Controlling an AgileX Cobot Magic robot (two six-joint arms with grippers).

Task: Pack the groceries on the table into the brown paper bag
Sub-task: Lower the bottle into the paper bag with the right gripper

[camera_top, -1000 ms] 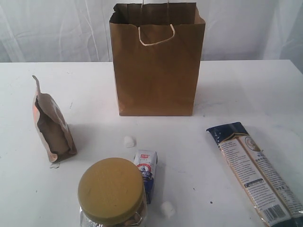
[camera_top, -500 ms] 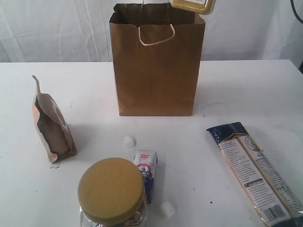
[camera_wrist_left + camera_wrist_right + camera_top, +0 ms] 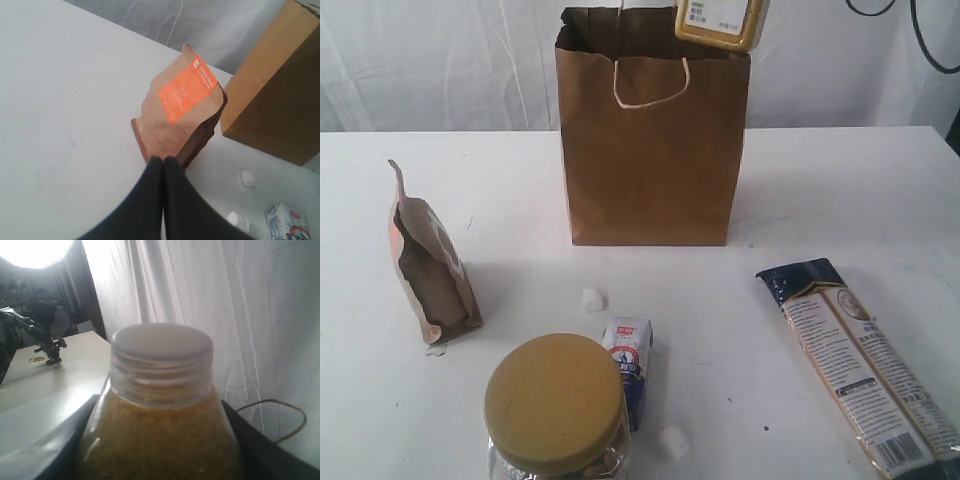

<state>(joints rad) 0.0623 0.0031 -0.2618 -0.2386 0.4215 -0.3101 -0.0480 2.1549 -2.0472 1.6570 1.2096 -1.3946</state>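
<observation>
Up over the open top of the paper bag (image 3: 650, 150), near its right corner, hangs the jar of yellow grain (image 3: 722, 25). Only its lower part shows in the outside view. The right gripper (image 3: 160, 440) holds it, with a dark finger pressed on each side of the jar and the white cap pointing up. The left gripper (image 3: 162, 165) has its fingers squeezed together with nothing between them. It waits well above the table (image 3: 840, 190), some way short of the brown pouch (image 3: 182, 112).

The step in hand looks like putting this jar into the bag. It is lifted and close to the opening, but it is not inside yet. It seems to be right over the hole, though from this side it is hard to tell if it is a bit in front or behind.

Next, the jar should go straight down, clear of the paper edge and the cord handle, so the bag does not tip or fold. It should get low inside before the fingers let go, because a jar dropped from high could hit hard.

Lots of things wait on the table: the pouch, the jar with the gold lid (image 3: 555, 405), the little carton (image 3: 630, 365), two marshmallows (image 3: 593, 299) and the noodle pack (image 3: 860, 360). So the packing looks far from done.
</observation>
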